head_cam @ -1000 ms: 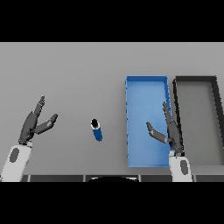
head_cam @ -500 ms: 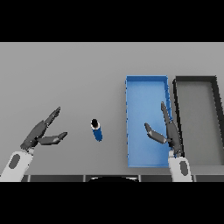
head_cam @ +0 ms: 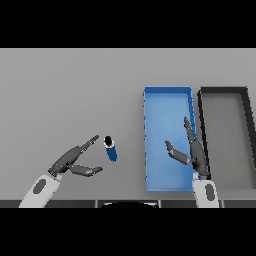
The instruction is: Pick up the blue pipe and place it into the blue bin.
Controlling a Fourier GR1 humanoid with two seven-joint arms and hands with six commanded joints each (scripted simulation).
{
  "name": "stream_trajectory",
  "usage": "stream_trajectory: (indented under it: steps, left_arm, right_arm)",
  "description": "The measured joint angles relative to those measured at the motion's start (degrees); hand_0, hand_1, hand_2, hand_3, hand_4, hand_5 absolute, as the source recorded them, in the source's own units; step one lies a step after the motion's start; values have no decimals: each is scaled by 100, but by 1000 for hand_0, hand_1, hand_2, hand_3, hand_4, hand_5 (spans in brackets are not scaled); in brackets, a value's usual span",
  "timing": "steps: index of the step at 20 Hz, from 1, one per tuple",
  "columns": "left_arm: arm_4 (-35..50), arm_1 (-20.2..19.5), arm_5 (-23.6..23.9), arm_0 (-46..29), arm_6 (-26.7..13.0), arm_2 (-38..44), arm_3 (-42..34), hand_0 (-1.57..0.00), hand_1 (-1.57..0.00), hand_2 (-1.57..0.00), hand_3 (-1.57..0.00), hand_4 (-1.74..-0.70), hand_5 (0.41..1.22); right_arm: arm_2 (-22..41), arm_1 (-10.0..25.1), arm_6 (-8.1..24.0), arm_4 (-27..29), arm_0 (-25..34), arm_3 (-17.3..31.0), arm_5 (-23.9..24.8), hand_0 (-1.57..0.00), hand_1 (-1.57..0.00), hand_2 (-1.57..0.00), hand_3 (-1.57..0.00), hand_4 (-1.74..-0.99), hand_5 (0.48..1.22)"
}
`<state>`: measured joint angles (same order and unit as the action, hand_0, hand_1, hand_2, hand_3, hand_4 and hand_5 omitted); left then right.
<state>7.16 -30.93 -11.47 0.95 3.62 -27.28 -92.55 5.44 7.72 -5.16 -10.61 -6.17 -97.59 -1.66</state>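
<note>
The blue pipe (head_cam: 110,148), a short cylinder with a dark open end, lies on the grey table left of the blue bin (head_cam: 149,150). My left hand (head_cam: 72,160) is open just left of the pipe, fingers stretched toward it and thumb below, not touching it. The blue bin is an open rectangular tray with nothing inside. Over its right side hovers my right hand (head_cam: 195,151), open with fingers pointing away and thumb out to the left.
A dark grey bin (head_cam: 245,145) stands directly right of the blue bin, their walls almost touching. The grey table (head_cam: 65,90) stretches wide to the left and far side.
My left hand has swung right and lower, tilting its fingers toward the pipe and closing most of the gap. The pipe, the bins and my right hand have stayed put.
</note>
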Motion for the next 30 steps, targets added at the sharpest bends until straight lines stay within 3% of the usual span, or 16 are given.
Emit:
stream_trajectory:
  steps: [1,6,9,13,16,18,19,20,21,23,25,30]
  left_arm:
    - [-50,123,5,39,66,-51,118,1,1,1,1,-1151,456]
    - [-243,857,176,440,57,-263,603,1,1,1,1,-1145,460]
    - [-377,1075,200,630,254,-305,953,1,1,1,1,-1098,448]
    - [-760,1276,430,823,73,-444,1262,1,1,1,1,-1062,420]
    - [-630,1484,334,812,330,-472,1374,1,1,1,1,-1107,463]
    - [-514,1684,378,905,342,-410,1457,1,-41,-151,-121,-1186,550]
    - [-416,1756,350,841,437,-387,1484,-10,-156,-308,-276,-1243,613]
    - [-316,1886,332,895,384,-362,1537,-125,-319,-485,-535,-1281,735]
    - [-195,1910,291,815,491,-317,1525,-359,-547,-689,-742,-1369,832]
    - [-154,1975,308,779,444,-323,1521,-796,-915,-1006,-1030,-1497,972]
    - [-132,1990,223,793,485,-320,1529,-1075,-1151,-1210,-1194,-1580,1062]
    - [-511,2136,517,694,754,-468,1382,-1408,-1434,-1453,-1448,-1492,1169]
  right_arm:
    - [8,13,-90,15,-73,-67,-23,1,1,1,1,-1217,626]
    - [51,-37,188,-81,-66,-95,40,1,1,1,1,-1205,625]
    - [-63,68,34,77,-142,-179,-36,1,1,1,1,-1215,637]
    - [-48,55,-48,34,-161,-107,-27,1,1,1,1,-1214,645]
    - [-25,54,-43,-50,-93,-109,25,1,1,1,1,-1207,650]
    - [-42,76,-45,-25,-126,-106,-2,1,1,1,1,-1213,655]
    - [-61,70,-110,-1,-162,-97,4,1,1,1,1,-1217,655]
    - [-59,55,-104,32,-153,-115,-13,1,1,1,1,-1220,656]
    - [-43,80,-121,20,-175,-147,-36,1,1,1,1,-1220,656]
    - [-77,103,-72,27,-139,-140,-19,1,1,1,1,-1224,658]
    - [-75,91,-56,102,-117,-114,-84,1,1,1,1,-1233,660]
    - [-65,55,-6,132,-120,-106,-99,1,1,1,1,-1220,635]
